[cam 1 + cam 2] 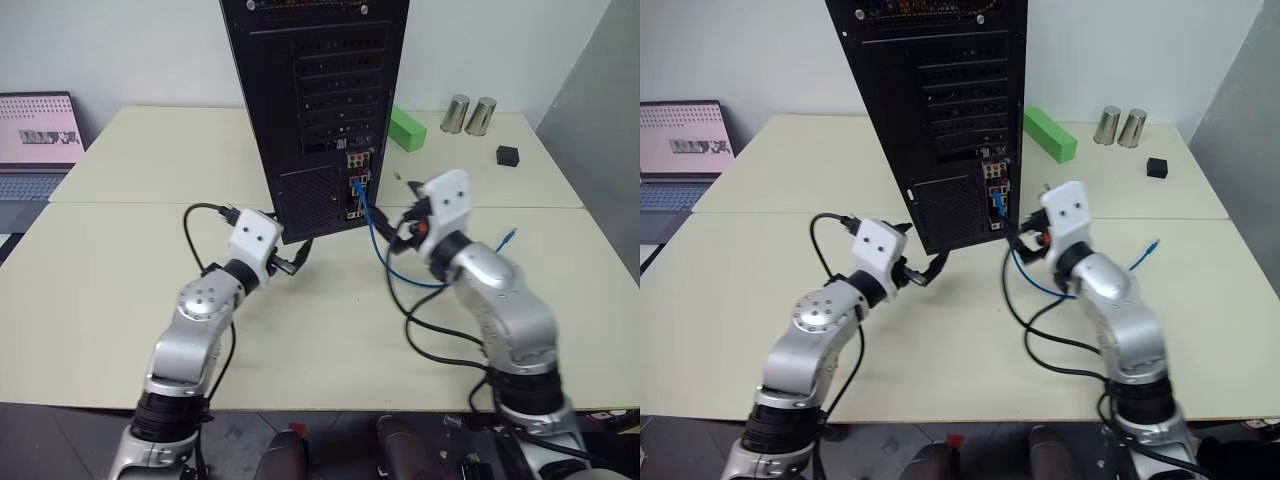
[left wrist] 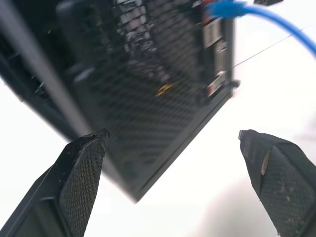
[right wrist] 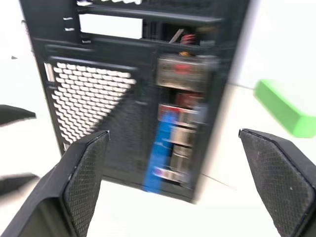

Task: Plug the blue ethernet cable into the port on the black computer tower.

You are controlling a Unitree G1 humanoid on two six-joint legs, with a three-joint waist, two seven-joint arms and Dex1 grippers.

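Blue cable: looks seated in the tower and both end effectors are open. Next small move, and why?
Probably back the right end effector away. The blue cable runs into the port on the tower, and neither it nor the left end effector holds anything, so only clearing the cable remains.

I read the computer tower (image 1: pixel 310 110) as black, perforated mesh low on its rear, ahead of my right gripper (image 3: pixel 173 173). Ethernet cable (image 1: pixel 385 245) light blue. Connector strip (image 1: pixel 358 185) shows red, blue and metal. Green block (image 1: pixel 407 129) beyond that gripper; table (image 1: pixel 120 290) cream.
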